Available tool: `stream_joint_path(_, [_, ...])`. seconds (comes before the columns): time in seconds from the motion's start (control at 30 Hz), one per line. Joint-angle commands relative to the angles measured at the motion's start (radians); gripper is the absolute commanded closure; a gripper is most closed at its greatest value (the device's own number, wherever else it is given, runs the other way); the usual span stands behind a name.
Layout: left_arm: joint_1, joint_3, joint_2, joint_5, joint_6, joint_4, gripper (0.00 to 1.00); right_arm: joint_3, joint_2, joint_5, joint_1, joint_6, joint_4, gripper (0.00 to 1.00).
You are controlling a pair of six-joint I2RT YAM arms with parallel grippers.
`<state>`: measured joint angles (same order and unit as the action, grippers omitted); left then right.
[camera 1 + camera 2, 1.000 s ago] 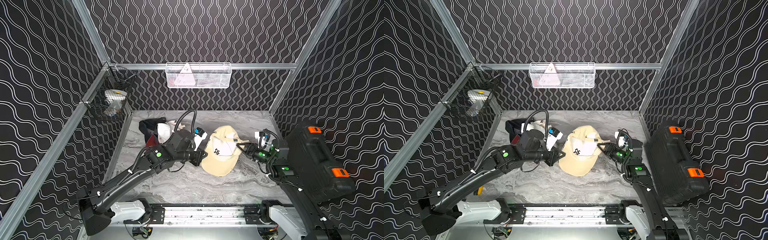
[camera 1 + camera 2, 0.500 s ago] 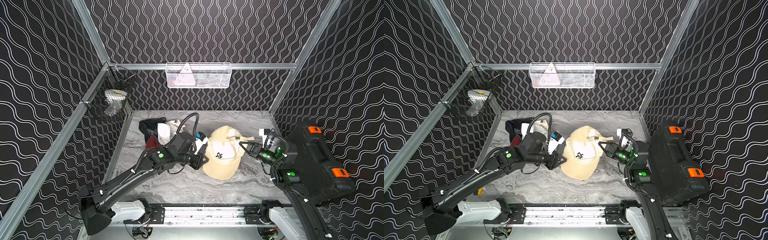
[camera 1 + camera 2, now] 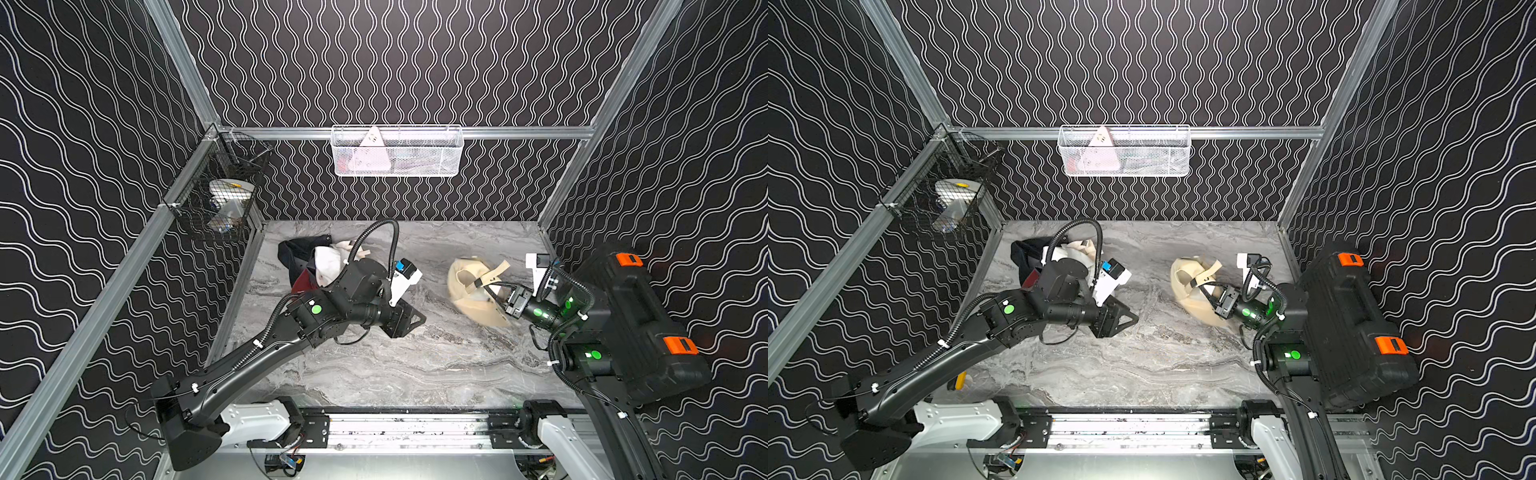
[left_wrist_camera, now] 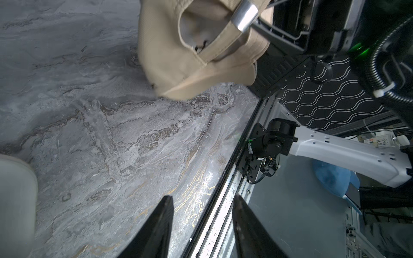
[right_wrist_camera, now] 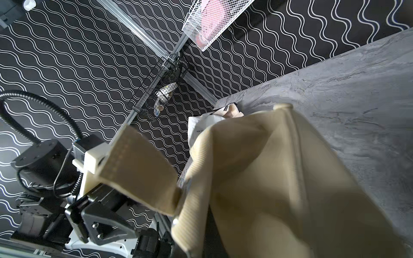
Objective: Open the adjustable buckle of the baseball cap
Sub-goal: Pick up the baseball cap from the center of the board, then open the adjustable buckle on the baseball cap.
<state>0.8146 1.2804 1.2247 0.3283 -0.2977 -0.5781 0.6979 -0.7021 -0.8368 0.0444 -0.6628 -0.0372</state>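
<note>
The beige baseball cap (image 3: 471, 297) hangs tilted at the right of the table, its hollow side showing in both top views (image 3: 1190, 291). My right gripper (image 3: 484, 286) is shut on the cap's back strap, right at the silver buckle (image 4: 244, 14). The loose strap tail (image 3: 498, 269) sticks out beyond it. In the right wrist view the cap (image 5: 268, 178) and strap (image 5: 138, 165) hide the jaws. My left gripper (image 3: 417, 320) is open and empty at mid table, well left of the cap. Its fingers (image 4: 165, 212) stand apart.
A pile of caps and dark cloth (image 3: 316, 262) lies at the back left behind my left arm. A black case with orange latches (image 3: 640, 316) stands along the right wall. A black wire basket (image 3: 224, 199) and a white one (image 3: 397, 151) hang on the walls.
The left gripper has let go of the cap and opened. The right gripper has closed on the strap and pulled the cap to the right, turning it hollow side up.
</note>
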Motion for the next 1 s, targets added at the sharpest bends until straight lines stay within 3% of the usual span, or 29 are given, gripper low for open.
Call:
stream_joint_path(0.0, [0.009,0.058,0.032,-0.011,-0.013,0.078,0.49,0.015,0.005,-0.046,0.01,0.026,-0.011,1.0])
stream_joint_path(0.17, [0.014,0.19,0.104,-0.049,0.008,0.077,0.45,0.045,-0.008,-0.038,0.062,0.09,-0.092,1.0])
stream_joint_path(0.33, [0.017,0.306,0.198,-0.041,0.021,0.053,0.43,0.089,-0.032,0.068,0.188,0.187,-0.19,1.0])
stream_joint_path(0.53, [0.018,0.28,0.227,-0.026,-0.03,0.145,0.4,0.122,-0.06,0.131,0.292,0.222,-0.223,1.0])
stream_joint_path(0.97, [0.047,0.347,0.306,-0.017,-0.027,0.14,0.37,0.135,-0.076,0.195,0.405,0.243,-0.239,1.0])
